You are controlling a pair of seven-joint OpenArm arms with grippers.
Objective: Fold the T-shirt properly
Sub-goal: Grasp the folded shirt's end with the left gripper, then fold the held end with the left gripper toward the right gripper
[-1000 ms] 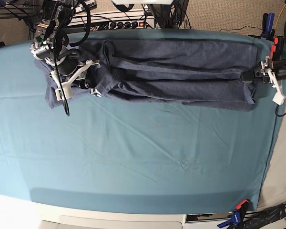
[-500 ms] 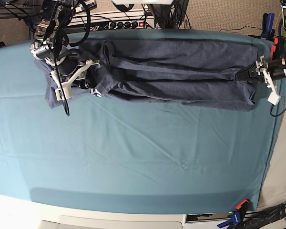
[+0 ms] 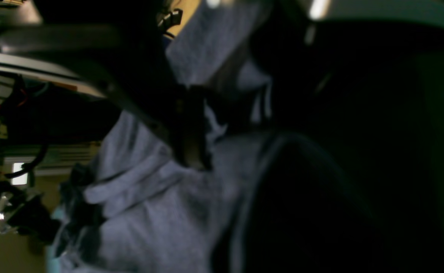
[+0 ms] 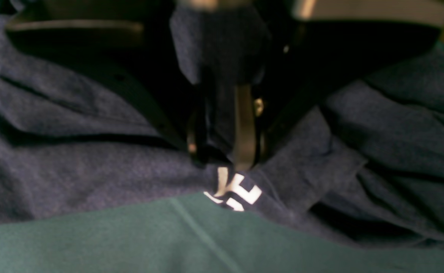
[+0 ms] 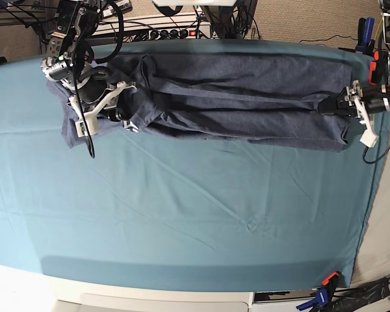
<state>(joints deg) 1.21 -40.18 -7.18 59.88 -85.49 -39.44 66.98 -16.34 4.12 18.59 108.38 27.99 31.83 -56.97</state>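
Observation:
The slate-blue T-shirt (image 5: 234,91) lies as a long band across the back of the table, folded lengthwise. My right gripper (image 5: 125,118), at the shirt's left end in the base view, is shut on a bunch of fabric. In its wrist view the right gripper (image 4: 222,155) pinches the T-shirt (image 4: 74,178) just above a small white mark. My left gripper (image 5: 325,105) sits at the shirt's right end. Its wrist view is dark and blurred, with a finger (image 3: 189,144) pressed into bunched T-shirt (image 3: 161,212) fabric that rises between the jaws.
The teal cloth (image 5: 182,214) covers the whole table. Cables and a power strip (image 5: 162,32) run behind the back edge. Clamps hold the cloth at the front right corner (image 5: 325,289) and back right (image 5: 365,32). The table's right edge is close to the left arm.
My left gripper has slid leftward onto the shirt's right end and its jaws have closed in on the fabric. The right arm and the shirt's left end have stayed still.

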